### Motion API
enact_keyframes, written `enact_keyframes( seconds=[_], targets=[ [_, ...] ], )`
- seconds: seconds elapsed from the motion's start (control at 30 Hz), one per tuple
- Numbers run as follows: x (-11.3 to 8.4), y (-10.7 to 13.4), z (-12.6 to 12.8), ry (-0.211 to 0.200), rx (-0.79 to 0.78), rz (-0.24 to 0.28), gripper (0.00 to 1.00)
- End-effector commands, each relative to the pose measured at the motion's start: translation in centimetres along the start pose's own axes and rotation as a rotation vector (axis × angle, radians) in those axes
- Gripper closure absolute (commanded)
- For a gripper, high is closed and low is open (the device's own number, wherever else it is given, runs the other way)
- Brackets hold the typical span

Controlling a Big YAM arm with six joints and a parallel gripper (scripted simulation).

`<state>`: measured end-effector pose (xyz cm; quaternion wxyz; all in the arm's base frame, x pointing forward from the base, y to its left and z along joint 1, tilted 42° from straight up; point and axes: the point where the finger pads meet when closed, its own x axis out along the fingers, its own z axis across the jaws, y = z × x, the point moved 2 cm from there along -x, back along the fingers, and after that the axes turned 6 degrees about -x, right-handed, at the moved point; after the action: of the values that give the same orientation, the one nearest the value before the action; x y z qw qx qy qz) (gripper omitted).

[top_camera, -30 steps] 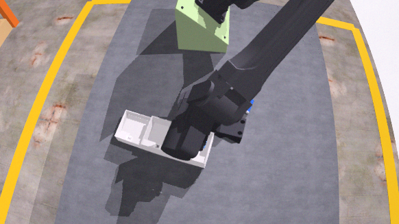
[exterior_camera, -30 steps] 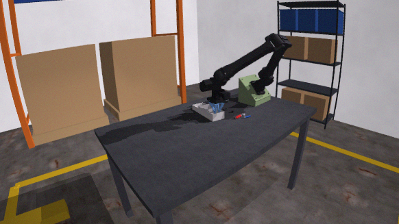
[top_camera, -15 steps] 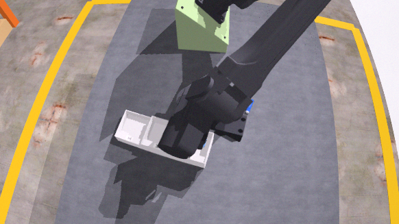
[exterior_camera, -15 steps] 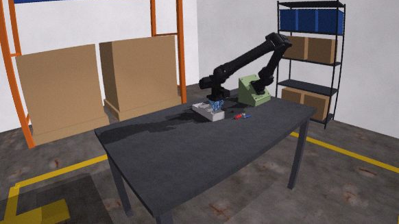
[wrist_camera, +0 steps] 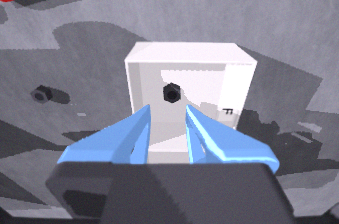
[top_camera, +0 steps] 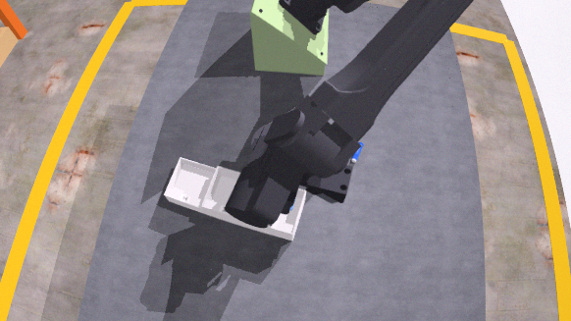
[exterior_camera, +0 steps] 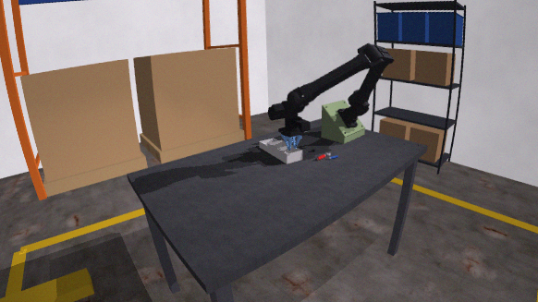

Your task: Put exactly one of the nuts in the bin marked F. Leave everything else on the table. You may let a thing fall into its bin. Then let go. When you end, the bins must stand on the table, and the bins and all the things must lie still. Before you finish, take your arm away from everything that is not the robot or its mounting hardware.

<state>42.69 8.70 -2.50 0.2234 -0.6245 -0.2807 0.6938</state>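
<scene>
The bin marked F (wrist_camera: 190,53) (top_camera: 299,211) is the white end bin of a joined row. A dark hex nut (wrist_camera: 172,93) lies on its floor. Another dark nut (wrist_camera: 41,94) lies on the table outside, to the left in the wrist view. My gripper (wrist_camera: 168,111) (exterior_camera: 291,149) points down over the F bin, its blue fingers part-way apart with nothing between them. The nut in the bin shows beyond the fingertips, apart from them. In the top view the arm hides the fingertips and most of this bin.
The other white bins (top_camera: 188,183) of the row stand on the table (exterior_camera: 240,197). A red thing (exterior_camera: 321,156) and a blue thing (exterior_camera: 333,157) (top_camera: 358,151) lie beside the row. The green arm mount (top_camera: 285,49) (exterior_camera: 334,129) stands behind.
</scene>
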Motion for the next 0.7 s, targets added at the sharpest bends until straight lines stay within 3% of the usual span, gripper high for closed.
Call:
enact_keyframes(
  seconds=[0.0,0.2,0.23,0.37,0.57,0.67],
  targets=[
    [-2.4,0.6,-2.5,0.054,-0.013,0.004,0.70],
    [-2.4,0.7,-2.5,0.054,-0.013,0.004,0.70],
    [-3.9,-0.1,-2.8,0.075,-0.032,0.011,0.70],
    [-5.7,-0.1,-2.8,0.076,-0.033,0.011,0.70],
    [-4.7,0.8,-2.5,0.051,-0.011,0.004,0.70],
    [-4.3,-0.4,-2.6,0.045,-0.038,0.007,0.70]
  ],
)
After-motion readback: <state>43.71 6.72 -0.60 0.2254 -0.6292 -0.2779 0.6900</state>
